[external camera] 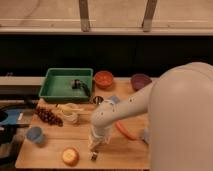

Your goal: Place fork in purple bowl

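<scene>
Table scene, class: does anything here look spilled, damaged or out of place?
Nothing stands out. The purple bowl and orange bowl sit upright; the gripper hangs low over the table's front edge.

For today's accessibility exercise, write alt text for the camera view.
A white robot arm reaches down over a wooden table, its gripper low near the front edge. Farther back sit a green tray, an orange-red bowl and the purple bowl.
</scene>
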Tool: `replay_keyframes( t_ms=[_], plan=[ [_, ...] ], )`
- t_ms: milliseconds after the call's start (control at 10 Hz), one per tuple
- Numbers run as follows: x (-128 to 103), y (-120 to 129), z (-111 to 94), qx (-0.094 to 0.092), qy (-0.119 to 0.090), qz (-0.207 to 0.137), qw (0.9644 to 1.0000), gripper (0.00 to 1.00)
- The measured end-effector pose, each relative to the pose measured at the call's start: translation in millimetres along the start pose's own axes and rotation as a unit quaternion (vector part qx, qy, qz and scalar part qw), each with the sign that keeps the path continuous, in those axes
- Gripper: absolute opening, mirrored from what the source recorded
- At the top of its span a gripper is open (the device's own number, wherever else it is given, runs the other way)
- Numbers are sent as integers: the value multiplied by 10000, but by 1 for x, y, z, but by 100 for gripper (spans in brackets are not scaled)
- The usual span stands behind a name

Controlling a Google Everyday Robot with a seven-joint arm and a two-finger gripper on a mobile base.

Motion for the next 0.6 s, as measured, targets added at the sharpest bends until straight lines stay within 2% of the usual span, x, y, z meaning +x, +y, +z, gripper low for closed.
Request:
replay_keyframes(
  t_ms=[200, 300, 600],
  plan=[
    [0, -1, 0, 45, 18, 2, 10000, 62],
    [0, -4, -2, 53, 12, 9, 10000, 56],
    [-1, -1, 2, 103, 85, -10, 9999, 23]
  ],
)
